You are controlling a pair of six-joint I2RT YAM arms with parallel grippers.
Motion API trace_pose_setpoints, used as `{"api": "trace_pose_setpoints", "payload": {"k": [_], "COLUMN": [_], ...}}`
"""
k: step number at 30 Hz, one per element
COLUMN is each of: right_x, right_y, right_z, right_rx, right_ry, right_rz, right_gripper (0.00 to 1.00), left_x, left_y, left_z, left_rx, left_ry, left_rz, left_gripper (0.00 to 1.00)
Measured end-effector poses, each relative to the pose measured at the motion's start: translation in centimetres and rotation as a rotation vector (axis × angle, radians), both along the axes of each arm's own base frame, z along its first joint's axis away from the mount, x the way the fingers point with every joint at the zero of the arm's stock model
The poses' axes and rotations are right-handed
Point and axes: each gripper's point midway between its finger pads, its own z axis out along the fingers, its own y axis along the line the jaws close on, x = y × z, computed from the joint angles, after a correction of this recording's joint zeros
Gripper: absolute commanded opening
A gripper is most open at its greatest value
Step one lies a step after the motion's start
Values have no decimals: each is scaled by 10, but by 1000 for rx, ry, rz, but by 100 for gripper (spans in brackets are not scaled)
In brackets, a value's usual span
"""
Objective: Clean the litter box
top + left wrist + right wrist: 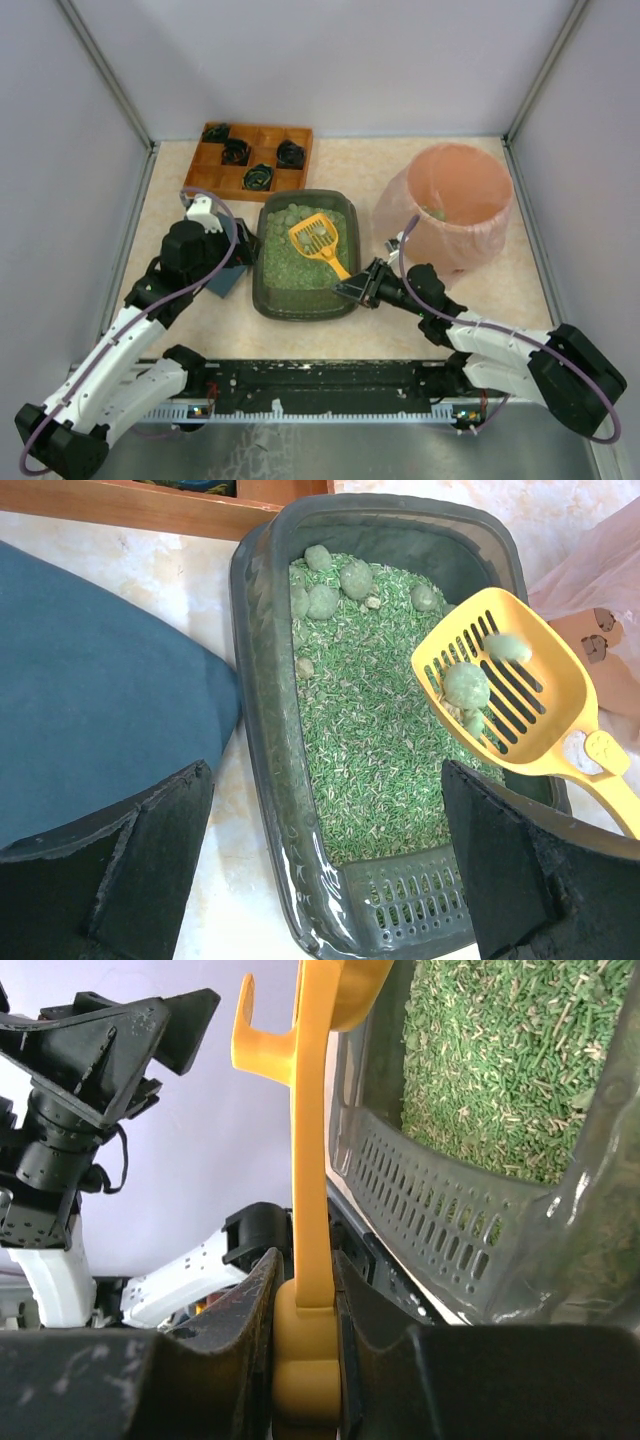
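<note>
The dark grey-green litter box (262, 292) sits mid-table, filled with green litter. Several green clumps (335, 580) lie at its far end. A yellow slotted scoop (315, 237) is held above the litter with a few clumps (467, 685) on its blade. My right gripper (358, 288) is shut on the scoop's handle (310, 1160) at the box's near right corner. My left gripper (240, 255) stands open at the box's left side. In the left wrist view, the box's near left corner (300, 880) lies between the wide-apart fingers, which touch nothing.
An orange-brown wooden compartment tray (212, 160) with dark objects stands at the back left. A tall pink bag-lined bin (455, 200) stands right of the box. A dark blue object (225, 282) lies under my left gripper. Grey walls enclose the table.
</note>
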Motion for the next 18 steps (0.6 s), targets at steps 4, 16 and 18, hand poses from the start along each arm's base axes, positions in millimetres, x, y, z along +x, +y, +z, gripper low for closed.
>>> {"api": "trace_pose_setpoints", "payload": {"k": [4, 16, 18], "right_x": [2, -2, -3], "right_y": [-10, -1, 2], "right_z": [-4, -6, -1], "right_rx": [27, 37, 36], "right_ry": [23, 35, 27], "right_rz": [-45, -2, 13], "right_gripper": [0, 0, 0], "left_x": [0, 1, 1], "left_y": [0, 0, 0], "left_z": [0, -2, -2], "left_rx": [1, 4, 4], "left_ry": [1, 7, 7], "left_rz": [0, 0, 0], "left_gripper": [100, 100, 100]}}
